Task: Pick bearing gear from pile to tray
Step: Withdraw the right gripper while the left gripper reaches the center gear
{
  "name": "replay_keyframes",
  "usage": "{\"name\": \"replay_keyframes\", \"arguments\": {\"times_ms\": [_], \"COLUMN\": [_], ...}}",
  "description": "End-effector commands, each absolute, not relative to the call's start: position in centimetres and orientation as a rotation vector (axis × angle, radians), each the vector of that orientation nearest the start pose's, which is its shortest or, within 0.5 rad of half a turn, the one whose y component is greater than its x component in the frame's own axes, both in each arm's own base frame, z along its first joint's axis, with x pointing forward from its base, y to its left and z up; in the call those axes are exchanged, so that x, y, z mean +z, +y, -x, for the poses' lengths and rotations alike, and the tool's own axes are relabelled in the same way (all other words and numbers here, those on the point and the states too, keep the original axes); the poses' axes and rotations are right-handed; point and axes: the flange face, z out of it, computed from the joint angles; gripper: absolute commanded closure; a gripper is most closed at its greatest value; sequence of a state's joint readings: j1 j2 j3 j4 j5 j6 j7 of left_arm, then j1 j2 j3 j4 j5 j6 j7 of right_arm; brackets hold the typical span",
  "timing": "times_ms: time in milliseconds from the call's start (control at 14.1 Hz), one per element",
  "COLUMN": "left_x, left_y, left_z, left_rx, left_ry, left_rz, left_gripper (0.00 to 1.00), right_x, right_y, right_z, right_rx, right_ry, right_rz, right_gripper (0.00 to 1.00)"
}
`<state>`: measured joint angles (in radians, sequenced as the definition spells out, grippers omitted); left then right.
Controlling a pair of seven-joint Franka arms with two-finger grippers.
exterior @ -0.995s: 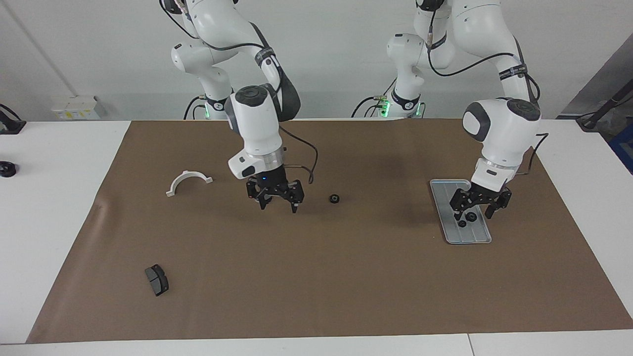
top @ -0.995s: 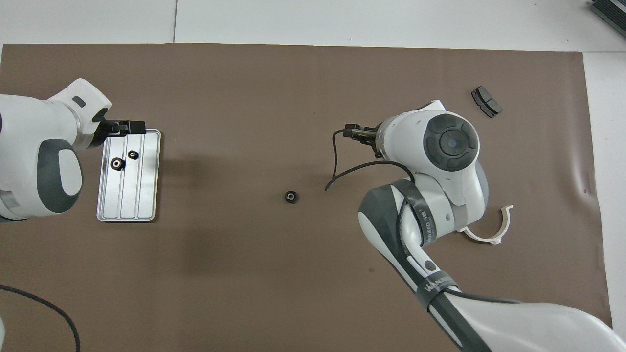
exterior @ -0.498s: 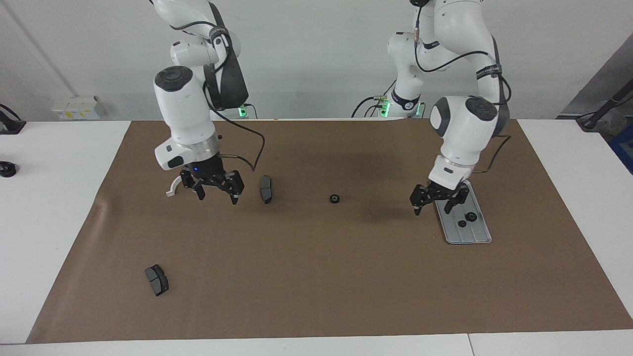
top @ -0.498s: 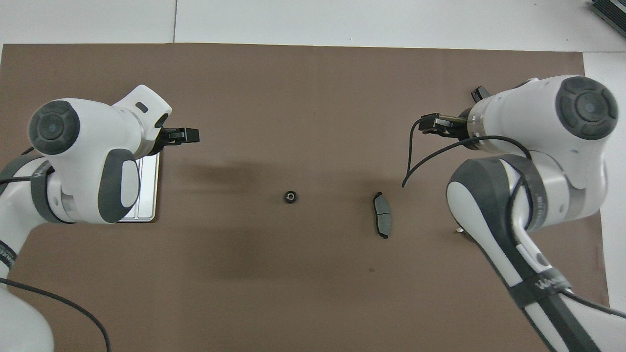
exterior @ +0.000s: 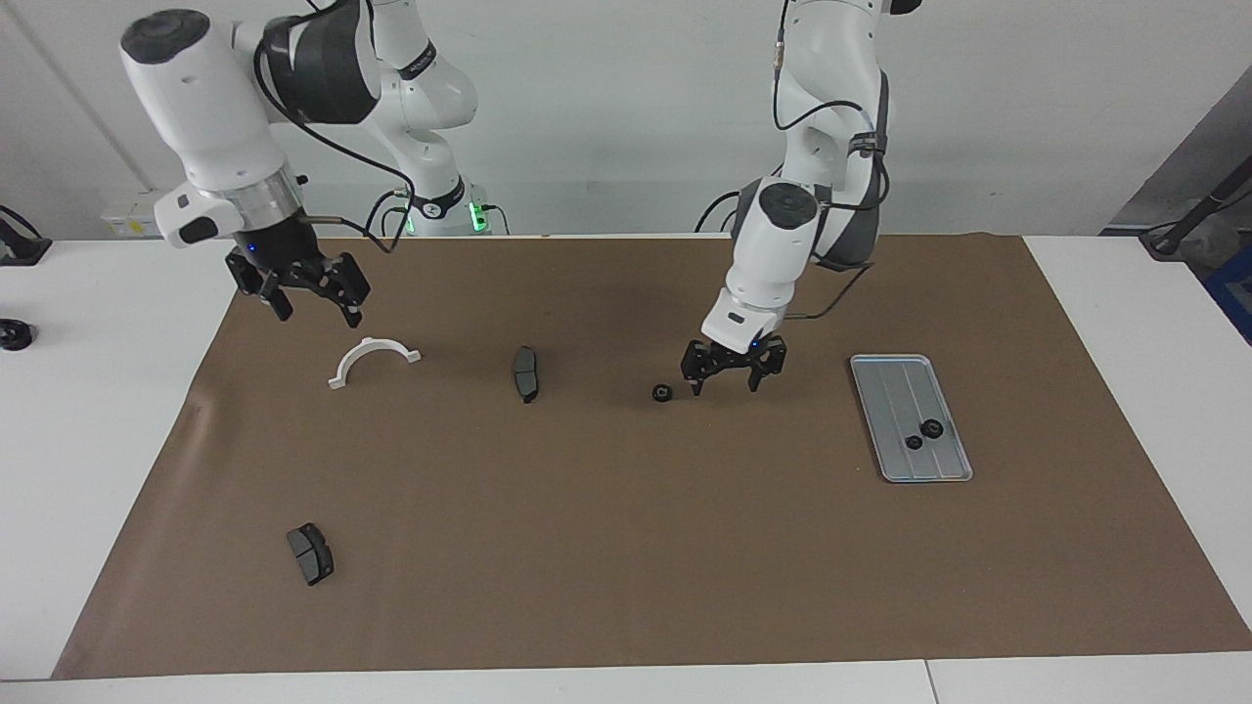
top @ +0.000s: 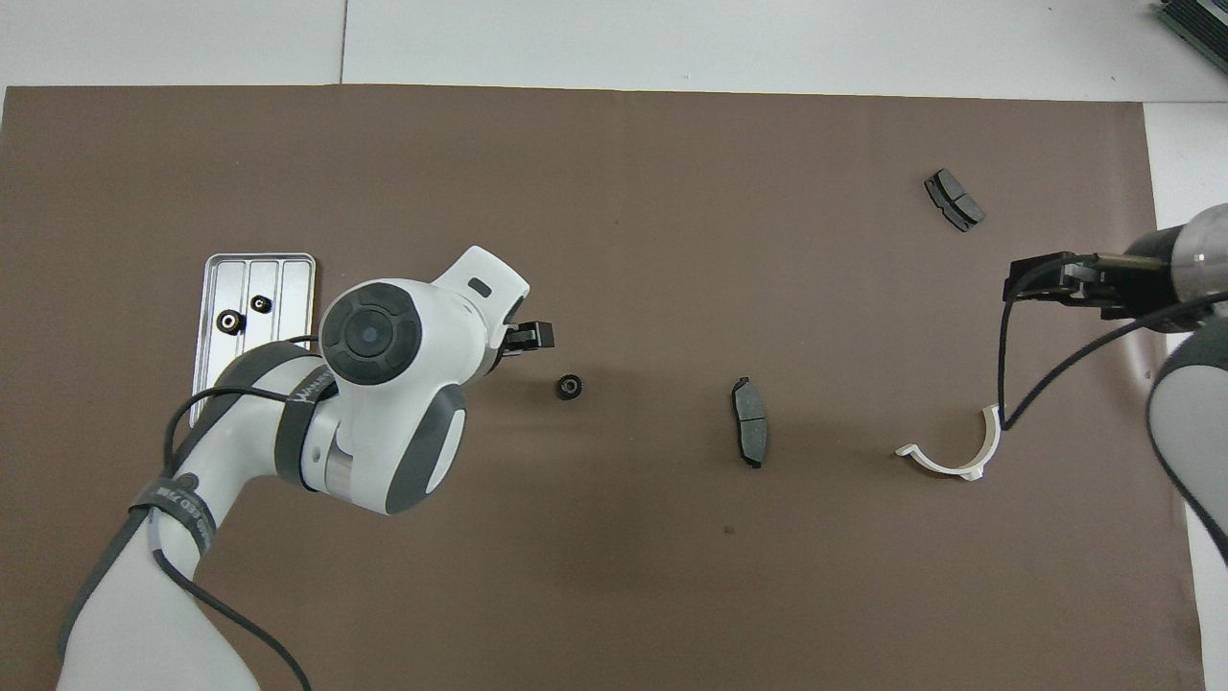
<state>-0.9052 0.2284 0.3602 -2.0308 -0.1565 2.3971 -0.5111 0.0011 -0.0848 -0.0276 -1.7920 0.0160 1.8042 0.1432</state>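
Observation:
A loose black ring point(exterior: 662, 393) lies on the brown mat near its middle; it also shows in the overhead view point(top: 570, 387). My left gripper point(exterior: 726, 384) is open and empty, low over the mat just beside the ring on the tray's side, not touching it; only part of it shows from above point(top: 533, 336). The silver tray point(exterior: 939, 469) point(top: 288, 288) lies toward the left arm's end and holds two black rings point(exterior: 931, 428) point(top: 229, 321). My right gripper point(exterior: 311, 311) point(top: 1041, 278) is open and empty, raised over the mat near the white half-ring bracket point(exterior: 374, 359) point(top: 959, 451).
One dark brake pad point(exterior: 525, 373) point(top: 749, 434) lies between the bracket and the loose ring. Another brake pad point(exterior: 310, 553) point(top: 954, 200) lies far from the robots toward the right arm's end. A small black object point(exterior: 12, 334) sits on the white table off the mat.
My left gripper has moved from over the tray to beside the loose ring. My right gripper has risen and swung past the bracket toward its own end, uncovering the middle brake pad.

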Motion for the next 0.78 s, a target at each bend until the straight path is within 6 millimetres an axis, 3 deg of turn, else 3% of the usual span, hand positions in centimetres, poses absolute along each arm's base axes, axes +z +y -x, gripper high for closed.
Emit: {"name": "replay_keyframes", "arguments": {"times_ms": [0,71,356,640,711], "left_x": [33.0,32.2,29.9,29.3,29.3], "left_y": [-36.3,-36.9,-37.4,-37.2,-37.2], "left_z": [-48.6,-48.3,-48.7,-48.5,-48.4], "left_rx": [-0.194,-0.192,-0.265,-0.26,-0.26], "left_ry": [-0.101,-0.101,-0.084,-0.084,-0.08], "left_rz": [3.23,3.223,3.218,3.213,3.215], "left_gripper": [0.0,0.0,0.0,0.01,0.15], "right_x": [63.4,64.3,63.6,63.5,63.5], "right_y": [-3.3,-3.6,-2.1,-2.1,-2.0], "right_z": [-52.9,-52.7,-52.5,-52.5,-52.5], "right_rx": [-0.089,-0.072,-0.034,-0.036,-0.036], "right_ry": [0.214,0.214,0.171,0.173,0.176], "right_rz": [3.121,3.125,3.15,3.144,3.144], "right_gripper": [0.0,0.0,0.0,0.0,0.0]}}
